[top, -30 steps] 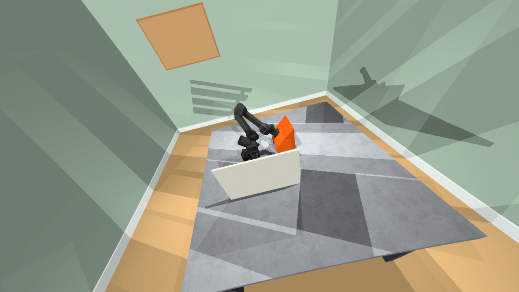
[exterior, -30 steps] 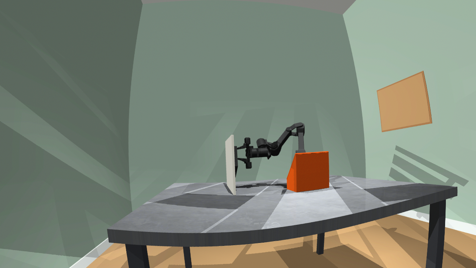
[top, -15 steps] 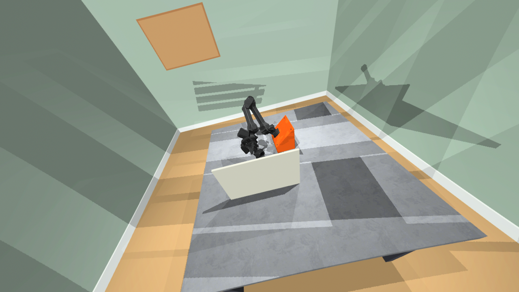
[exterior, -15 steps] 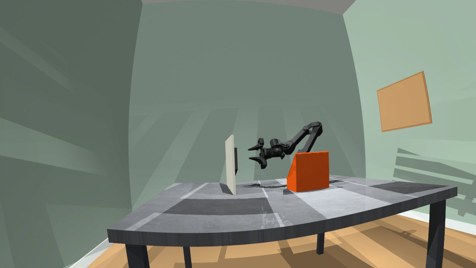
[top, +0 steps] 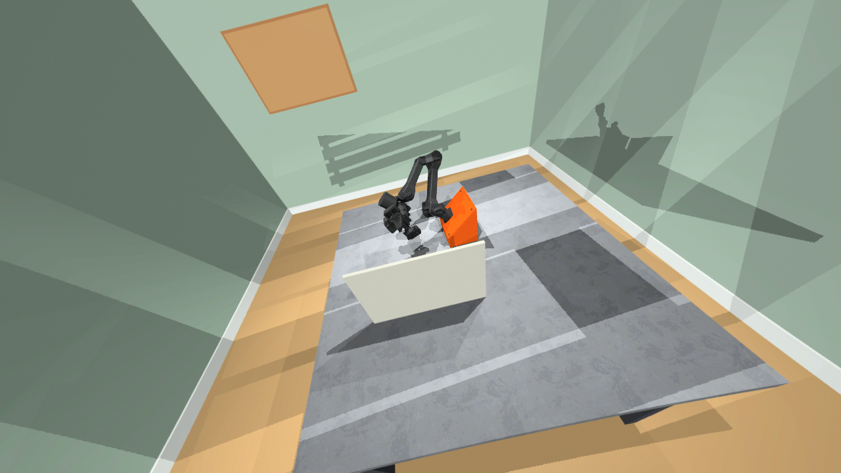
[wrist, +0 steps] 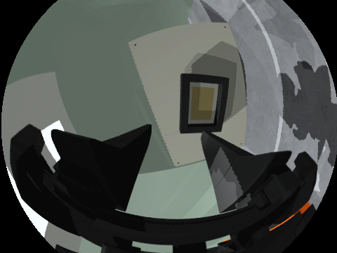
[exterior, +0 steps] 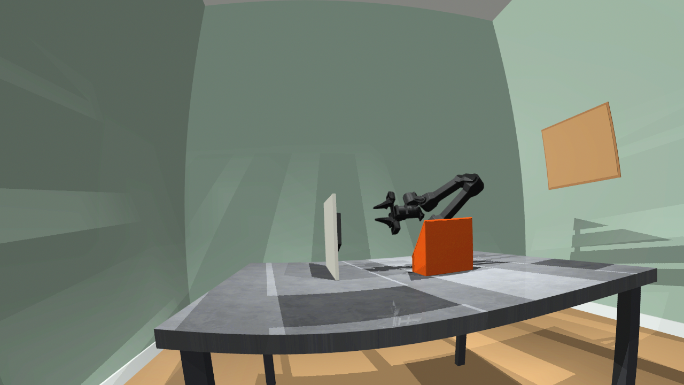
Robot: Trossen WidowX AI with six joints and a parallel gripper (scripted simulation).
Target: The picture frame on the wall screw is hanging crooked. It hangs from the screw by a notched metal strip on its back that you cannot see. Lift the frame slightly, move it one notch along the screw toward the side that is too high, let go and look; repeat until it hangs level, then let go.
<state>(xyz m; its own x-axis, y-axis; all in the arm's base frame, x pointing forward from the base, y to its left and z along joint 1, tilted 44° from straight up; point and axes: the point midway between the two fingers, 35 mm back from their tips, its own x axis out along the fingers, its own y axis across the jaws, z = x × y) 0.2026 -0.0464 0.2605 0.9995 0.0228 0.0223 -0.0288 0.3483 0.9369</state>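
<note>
The dark picture frame (wrist: 184, 105) (exterior: 339, 231) hangs on the cream upright panel (wrist: 154, 77) (exterior: 331, 239) (top: 424, 285). The wrist view is rolled, with the panel's top edge at its left. There the frame is crooked against the panel: seen facing it, its left side, lower in that picture, is higher than its right side. The top view shows only the panel's back. The screw and notched strip are hidden. My gripper (wrist: 177, 131) (exterior: 374, 214) is open and empty, with a gap between its fingertips and the frame.
The arm is mounted at the orange wedge-shaped block (top: 464, 220) (exterior: 447, 246), which stands on the grey table (top: 505, 364) (exterior: 239, 311) in front of the panel. A tan board (top: 294, 58) (exterior: 581, 148) hangs on the room wall. Patchy shadows cross the table and walls.
</note>
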